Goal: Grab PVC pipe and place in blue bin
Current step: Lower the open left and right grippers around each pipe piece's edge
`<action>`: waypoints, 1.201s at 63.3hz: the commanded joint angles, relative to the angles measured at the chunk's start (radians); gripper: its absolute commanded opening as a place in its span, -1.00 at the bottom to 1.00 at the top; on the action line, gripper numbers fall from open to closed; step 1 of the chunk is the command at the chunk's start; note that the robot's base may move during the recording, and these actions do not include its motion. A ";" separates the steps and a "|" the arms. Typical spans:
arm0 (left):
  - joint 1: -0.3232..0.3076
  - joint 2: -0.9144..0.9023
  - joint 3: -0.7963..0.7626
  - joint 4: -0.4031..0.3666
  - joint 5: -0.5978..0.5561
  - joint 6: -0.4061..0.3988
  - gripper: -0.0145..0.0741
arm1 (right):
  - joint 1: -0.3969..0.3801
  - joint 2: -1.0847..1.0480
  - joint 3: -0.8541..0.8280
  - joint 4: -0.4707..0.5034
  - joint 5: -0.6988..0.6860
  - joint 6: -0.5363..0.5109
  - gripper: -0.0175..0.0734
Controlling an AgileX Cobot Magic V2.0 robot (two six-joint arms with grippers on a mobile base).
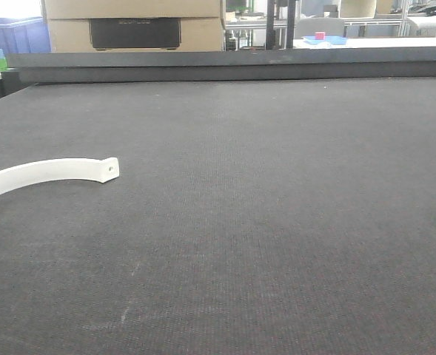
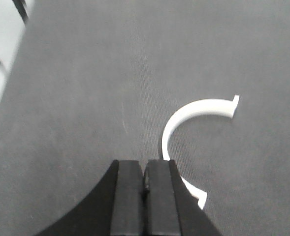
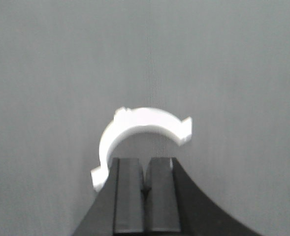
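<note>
The PVC pipe (image 1: pixel 51 171) is a slim white arc lying flat on the dark mat at the left, its squared end with a small hole pointing right. In the left wrist view the PVC pipe (image 2: pixel 184 115) curves just right of my left gripper (image 2: pixel 145 164), which is shut on nothing and covers part of the arc's near end. My right gripper (image 3: pixel 145 162) is also shut and empty. A white arc (image 3: pixel 145 120) lies just ahead of it; I cannot tell if it is the same piece. A blue bin (image 1: pixel 14 35) shows beyond the far left corner.
The dark mat (image 1: pixel 262 222) covers the whole table, ending at a raised dark edge (image 1: pixel 232 63) at the back. Behind it stand cardboard boxes (image 1: pixel 132 26) and a blue tray (image 1: pixel 325 41) holding a small red block. Neither arm shows in the front view.
</note>
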 commanded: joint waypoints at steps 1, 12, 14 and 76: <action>0.003 0.074 -0.012 -0.026 -0.009 -0.001 -0.92 | -0.001 0.083 -0.015 0.003 0.068 -0.001 -0.99; 0.003 0.191 -0.012 -0.040 -0.013 -0.001 -0.92 | -0.001 0.189 -0.015 0.003 0.068 -0.001 -0.99; 0.003 0.207 -0.012 -0.040 -0.015 -0.001 -0.92 | -0.001 0.200 -0.015 0.003 0.071 -0.001 -0.99; 0.003 0.384 -0.012 -0.152 -0.112 -0.001 -0.92 | 0.064 0.841 -0.325 -0.036 0.061 0.219 -0.94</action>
